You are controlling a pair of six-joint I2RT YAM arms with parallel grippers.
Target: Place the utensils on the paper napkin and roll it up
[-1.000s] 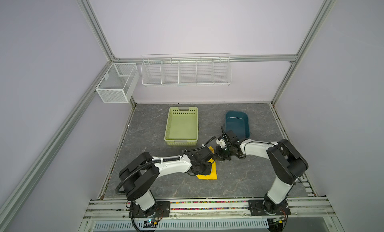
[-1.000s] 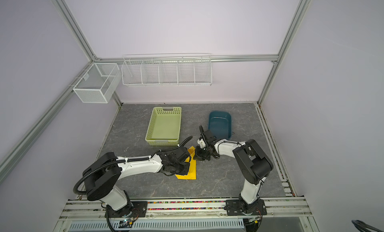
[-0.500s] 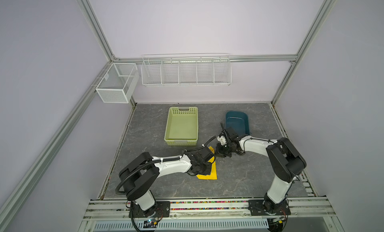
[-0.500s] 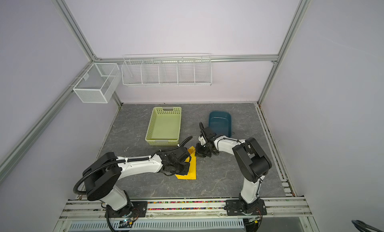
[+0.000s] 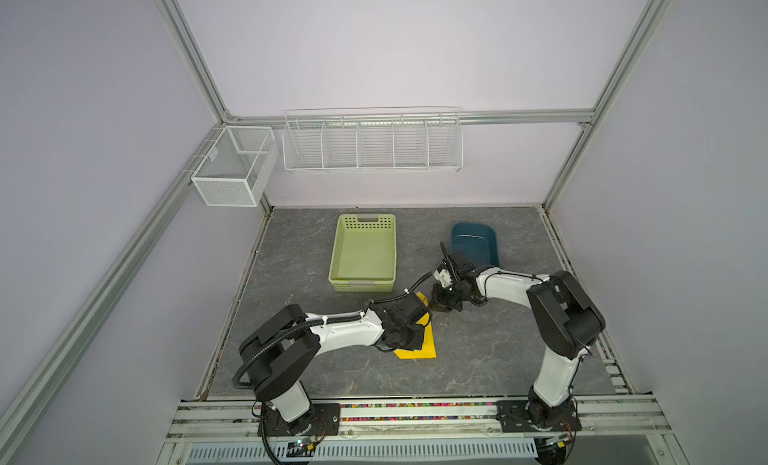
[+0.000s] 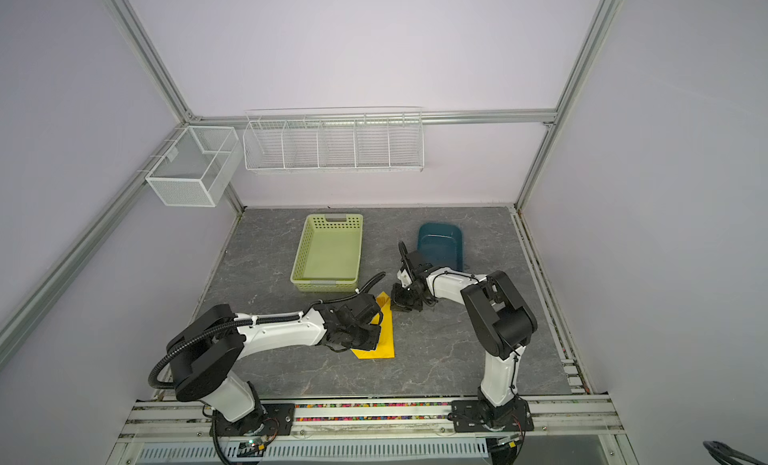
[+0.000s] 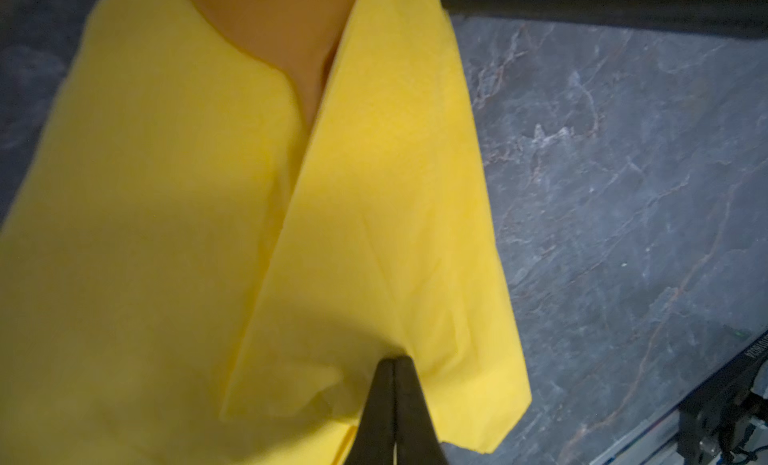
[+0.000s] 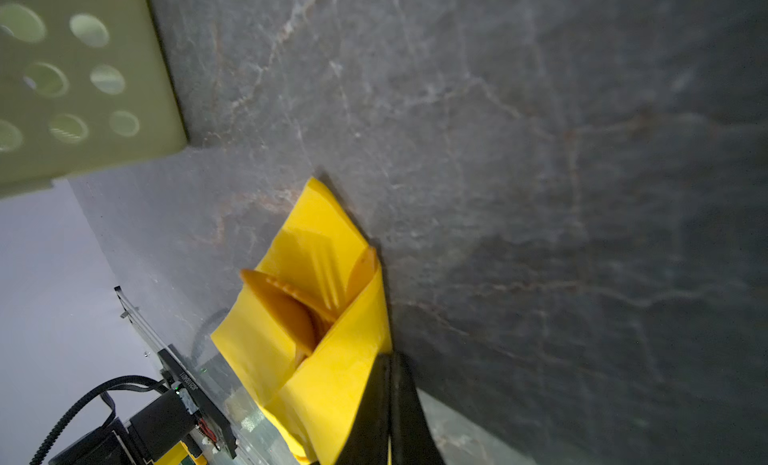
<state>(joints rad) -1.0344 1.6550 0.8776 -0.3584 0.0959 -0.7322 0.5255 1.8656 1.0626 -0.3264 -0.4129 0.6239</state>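
Two pincers are clenched tight. The left pincer [image 7: 392, 361] presses its tip on a folded flap of the thin bright yellow paper napkin [image 7: 166, 234], and the right pincer [image 8: 390, 357] touches its raised edge. Whether either nips paper I cannot tell. The slim orange plastic utensils [image 8: 291, 313] lie inside the fold, on the grey marbled worktop [image 5: 478, 350] near the pale green perforated basket [image 5: 361, 285].

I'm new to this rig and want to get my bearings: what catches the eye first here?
The bright yellow paper napkin lies mid-table between the two arms, partly folded over the orange utensils, whose ends poke out. The left gripper and right gripper are both shut, each pinching a fold of it. Behind stand a pale green basket and a dark blue tray.
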